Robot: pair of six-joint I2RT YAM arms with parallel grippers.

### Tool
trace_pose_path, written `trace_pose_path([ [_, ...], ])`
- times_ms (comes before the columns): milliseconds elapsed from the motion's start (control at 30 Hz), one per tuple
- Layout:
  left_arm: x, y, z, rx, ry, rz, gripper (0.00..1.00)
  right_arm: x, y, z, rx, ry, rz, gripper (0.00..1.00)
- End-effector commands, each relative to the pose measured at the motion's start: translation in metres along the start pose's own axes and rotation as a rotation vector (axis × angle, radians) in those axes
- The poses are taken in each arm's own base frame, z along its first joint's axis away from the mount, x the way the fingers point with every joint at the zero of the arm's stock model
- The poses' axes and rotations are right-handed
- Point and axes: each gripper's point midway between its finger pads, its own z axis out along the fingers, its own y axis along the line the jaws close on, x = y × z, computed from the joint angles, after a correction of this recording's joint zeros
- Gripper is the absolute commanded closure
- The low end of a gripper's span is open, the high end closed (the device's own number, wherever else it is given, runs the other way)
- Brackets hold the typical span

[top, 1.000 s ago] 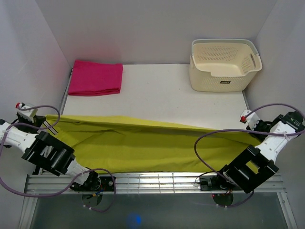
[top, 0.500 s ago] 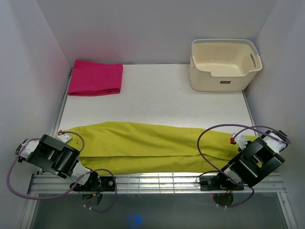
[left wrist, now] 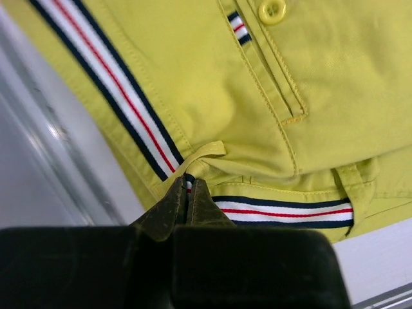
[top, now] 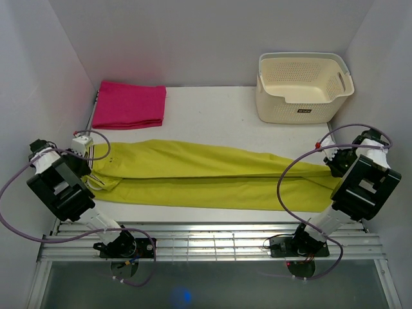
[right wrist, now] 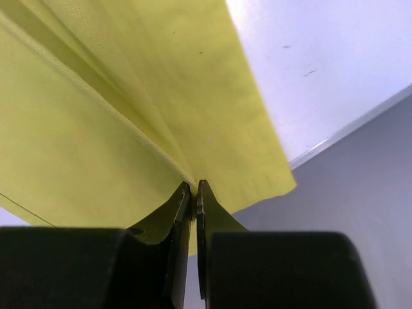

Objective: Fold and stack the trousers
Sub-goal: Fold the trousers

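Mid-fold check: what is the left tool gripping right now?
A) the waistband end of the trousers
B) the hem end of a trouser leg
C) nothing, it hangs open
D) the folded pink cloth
A: in the left wrist view the left tool is shut on the trousers at the waistband, right by the striped trim and the button.
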Motion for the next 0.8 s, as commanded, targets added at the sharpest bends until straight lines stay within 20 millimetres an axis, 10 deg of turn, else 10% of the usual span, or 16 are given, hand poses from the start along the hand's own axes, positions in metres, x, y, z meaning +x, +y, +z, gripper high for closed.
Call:
trace_pose_path([
  [0, -0.048, 0.053, -0.036, -0.163, -0.111, 0.031, 1.00, -0.009, -0.035, -0.026, 0.106, -0.018, 0.019, 0.92],
  [400, -0.175, 0.104, -0.123, -0.448, -0.382, 0.594, 1.00, -0.025, -0.045, -0.060, 0.146, -0.049, -0.036, 0.92],
  [667, -0.086, 0.018, -0.094, -0.187, -0.244, 0.819, 0.93, -0.019, -0.017, -0.062, 0.141, -0.009, -0.142, 0.92],
  [767, -0.073, -0.002, -0.101, -0.180, -0.274, 0.716, 0.33, -0.015, -0.008, -0.060, 0.127, 0.006, -0.149, 0.92],
])
